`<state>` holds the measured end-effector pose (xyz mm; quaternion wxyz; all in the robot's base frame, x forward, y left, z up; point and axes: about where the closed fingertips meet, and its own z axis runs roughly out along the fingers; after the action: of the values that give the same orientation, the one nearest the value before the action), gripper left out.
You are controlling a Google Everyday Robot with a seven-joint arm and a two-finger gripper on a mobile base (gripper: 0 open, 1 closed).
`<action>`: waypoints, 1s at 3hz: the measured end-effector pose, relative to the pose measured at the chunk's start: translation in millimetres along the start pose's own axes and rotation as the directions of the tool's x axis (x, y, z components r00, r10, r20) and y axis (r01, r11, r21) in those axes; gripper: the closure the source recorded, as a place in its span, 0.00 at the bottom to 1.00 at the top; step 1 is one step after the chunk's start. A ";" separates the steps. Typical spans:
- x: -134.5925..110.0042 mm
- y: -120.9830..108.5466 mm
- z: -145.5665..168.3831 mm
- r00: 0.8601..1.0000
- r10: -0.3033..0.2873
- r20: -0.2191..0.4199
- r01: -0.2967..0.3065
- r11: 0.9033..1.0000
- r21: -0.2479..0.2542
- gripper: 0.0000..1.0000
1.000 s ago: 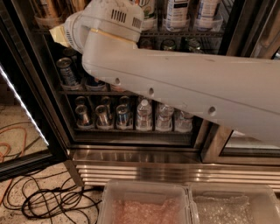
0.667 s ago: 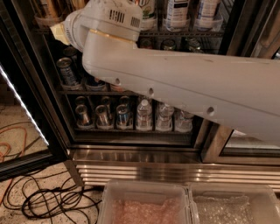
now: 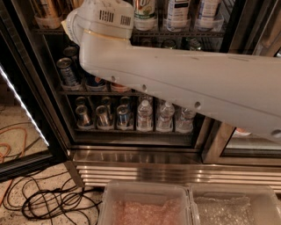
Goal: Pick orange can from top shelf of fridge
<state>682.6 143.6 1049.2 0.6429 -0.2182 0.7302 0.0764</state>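
The orange can (image 3: 49,6), golden-orange with cream stripes, stands in a clear plastic cup tray (image 3: 45,20) at the far left of the top shelf (image 3: 175,33) of the fridge (image 3: 145,169). Only its lower part shows below the frame's top edge. My white arm (image 3: 175,83) reaches from the right up to the top left, and its wrist end (image 3: 105,17) is just right of the can. The gripper is out of view, past the wrist at the frame's top.
Bottles (image 3: 178,13) stand on the top shelf to the right. Cans (image 3: 68,72) fill the middle rack; cans (image 3: 103,116) and water bottles (image 3: 145,116) fill the lower rack. The open door (image 3: 22,110) is at left. Cables (image 3: 48,202) lie on the floor. Clear bins (image 3: 145,206) sit in front.
The wrist end of my arm has turned and shifted slightly left; its barcode label no longer shows. The cans and shelves have not moved.
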 end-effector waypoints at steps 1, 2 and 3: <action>-1.5 -3.1 9.2 1.000 -0.020 0.003 0.020 1.000 0.015 0.31; -5.8 -5.3 14.4 0.999 -0.036 0.013 0.036 0.999 0.025 0.31; -12.7 -8.0 18.2 0.998 -0.048 0.032 0.047 0.998 0.034 0.30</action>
<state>703.4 146.4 1060.0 0.6601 -0.2235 0.7152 0.0526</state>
